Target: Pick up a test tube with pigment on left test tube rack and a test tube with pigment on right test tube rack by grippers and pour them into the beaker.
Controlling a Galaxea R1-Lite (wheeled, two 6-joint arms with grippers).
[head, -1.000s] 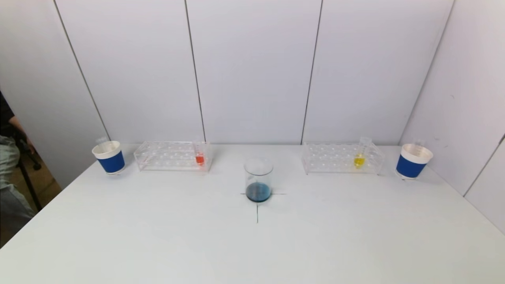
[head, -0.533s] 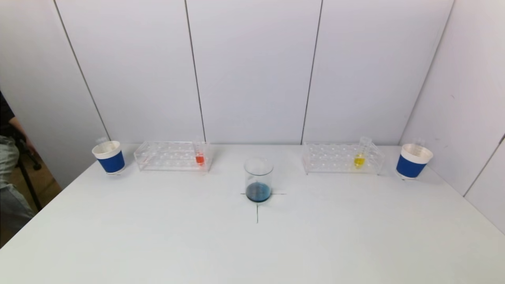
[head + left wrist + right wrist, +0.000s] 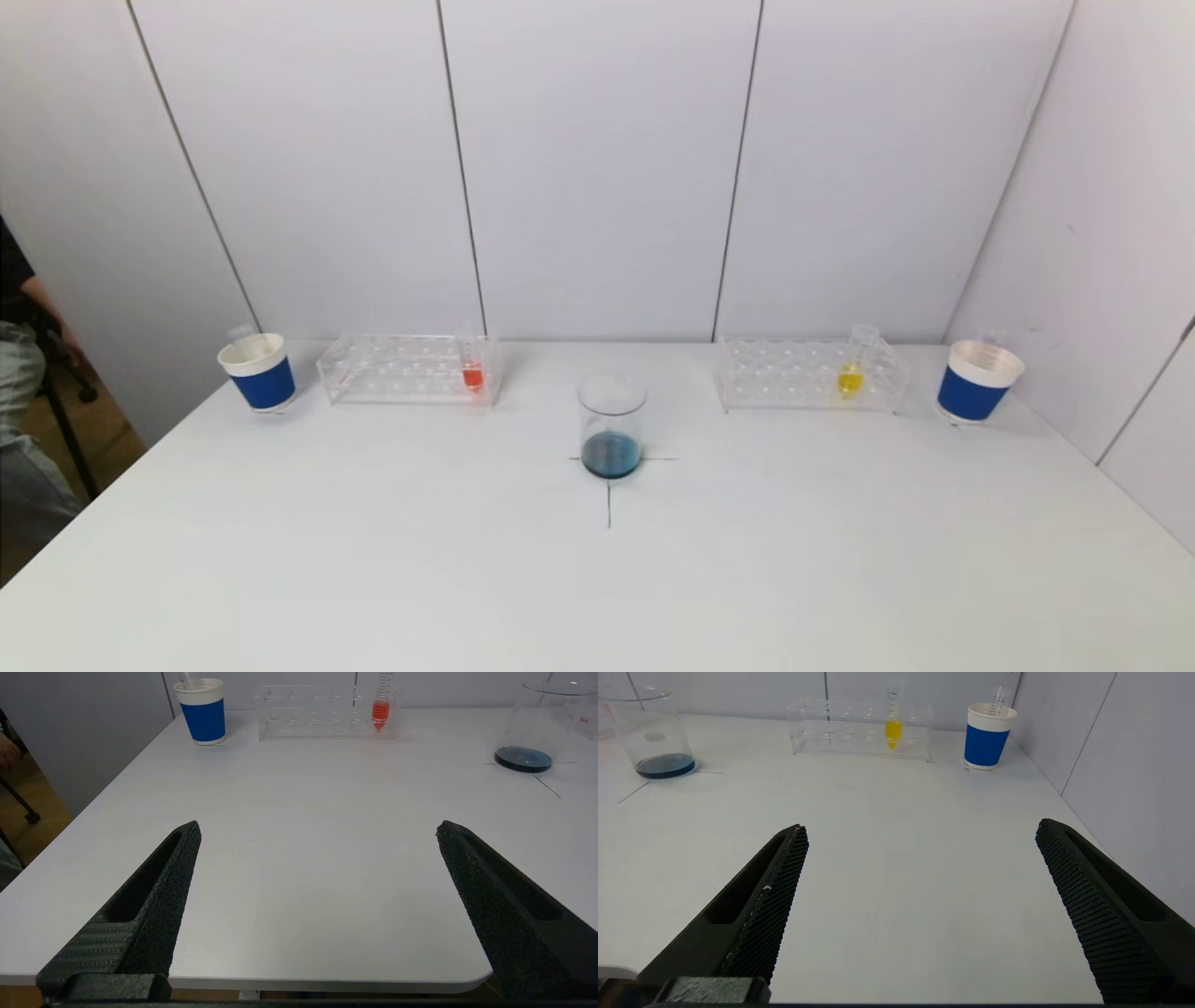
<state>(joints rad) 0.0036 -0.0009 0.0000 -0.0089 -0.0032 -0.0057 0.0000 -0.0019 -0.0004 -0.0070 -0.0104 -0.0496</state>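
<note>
A clear left rack (image 3: pixel 401 369) at the table's back holds one test tube with orange-red pigment (image 3: pixel 472 371) at its inner end. The clear right rack (image 3: pixel 803 376) holds a test tube with yellow pigment (image 3: pixel 851 373). Between them stands a glass beaker (image 3: pixel 611 425) with dark blue liquid at its bottom, on a drawn cross. Neither arm shows in the head view. My left gripper (image 3: pixel 317 830) hangs open over the table's near edge, far from the orange-red tube (image 3: pixel 380 711). My right gripper (image 3: pixel 922 830) is open too, well short of the yellow tube (image 3: pixel 893 730).
A blue-and-white paper cup (image 3: pixel 258 371) stands outside the left rack, another (image 3: pixel 976 381) outside the right rack, each with a clear tube in it. Walls close in behind and on the right. A person sits off the table's left edge (image 3: pixel 19 373).
</note>
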